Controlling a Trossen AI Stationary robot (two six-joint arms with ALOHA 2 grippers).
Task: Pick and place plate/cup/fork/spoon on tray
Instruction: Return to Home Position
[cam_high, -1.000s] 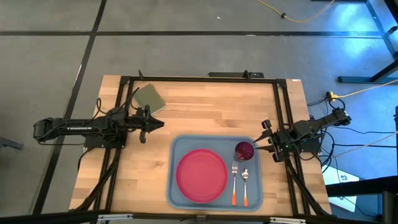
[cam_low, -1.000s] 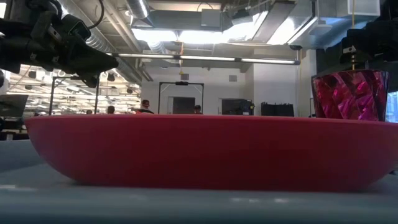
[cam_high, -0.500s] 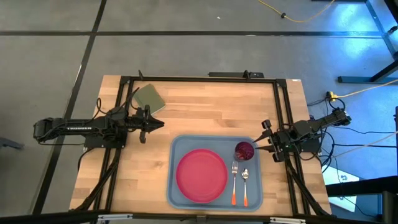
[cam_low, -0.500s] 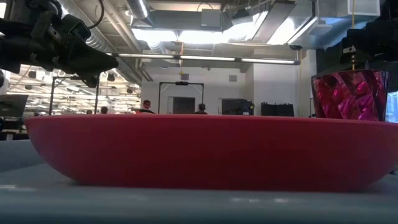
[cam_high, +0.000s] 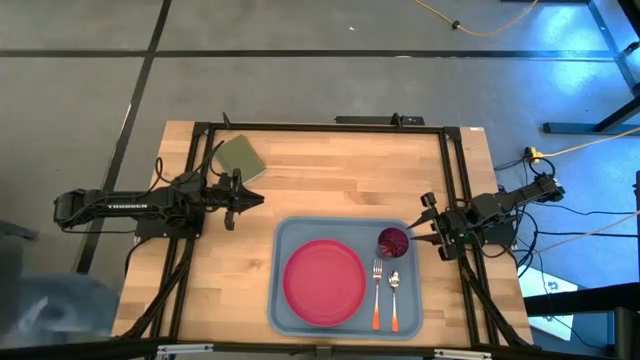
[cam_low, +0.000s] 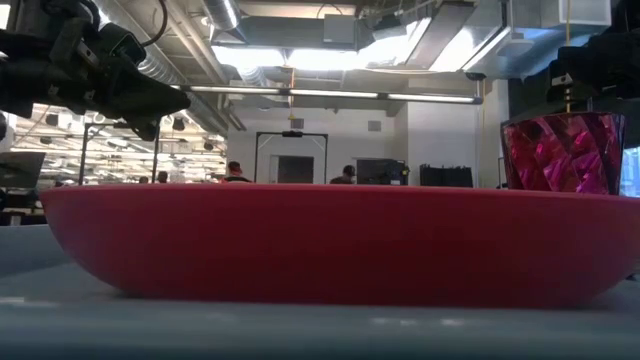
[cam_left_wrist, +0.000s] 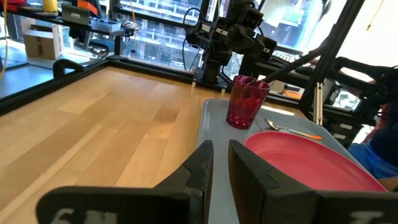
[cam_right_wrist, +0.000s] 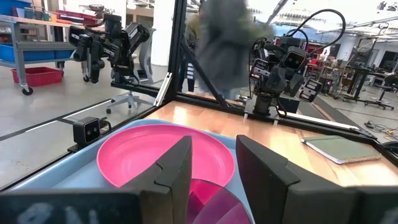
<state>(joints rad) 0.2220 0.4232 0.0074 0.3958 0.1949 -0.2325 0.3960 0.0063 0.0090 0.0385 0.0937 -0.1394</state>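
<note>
The light-blue tray (cam_high: 283, 238) lies at the table's near right. On it rest the pink-red plate (cam_high: 323, 281), the dark-red cup (cam_high: 392, 241) standing upright at its far right corner, the fork (cam_high: 377, 290) and the spoon (cam_high: 394, 295). My right gripper (cam_high: 415, 236) is open just right of the cup, whose rim (cam_right_wrist: 214, 199) shows below and ahead of its fingers; I see no touch. My left gripper (cam_high: 258, 200) is shut and empty above the bare wood, left of the tray.
An olive-green square pad (cam_high: 241, 158) lies at the table's far left. A black frame (cam_high: 320, 127) runs around the table's edges. A blurred person shows off the table's near left corner (cam_high: 40, 310) and behind the frame in the right wrist view (cam_right_wrist: 224, 43).
Neither arm nor any task thing has moved. A person has come into the high view beside the table's near left corner.
</note>
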